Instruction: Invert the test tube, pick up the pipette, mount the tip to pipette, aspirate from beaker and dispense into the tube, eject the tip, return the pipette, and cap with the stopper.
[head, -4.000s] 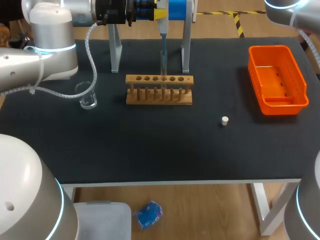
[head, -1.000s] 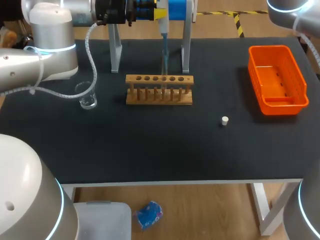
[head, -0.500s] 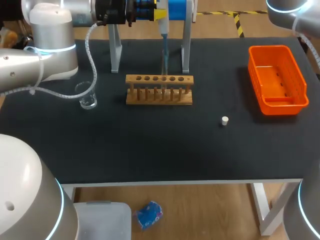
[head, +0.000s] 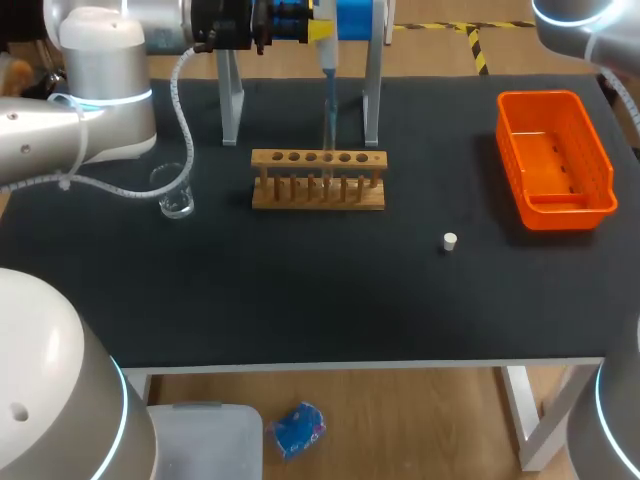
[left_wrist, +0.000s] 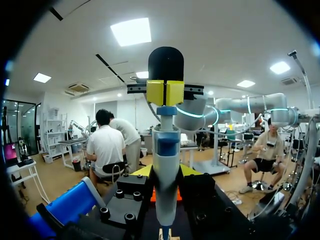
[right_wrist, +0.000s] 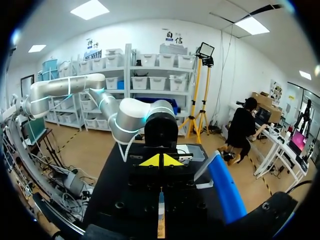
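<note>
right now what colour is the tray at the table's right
The tray is orange, clearest in the head view.

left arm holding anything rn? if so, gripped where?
Yes. The left gripper is shut on the pipette, gripping its upper body. The lower end hangs down toward the rack.

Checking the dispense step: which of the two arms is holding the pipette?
The left arm: its claw grips the pipette above the wooden rack. The right arm's closed claw is right at the pipette's top, over its plunger.
</note>
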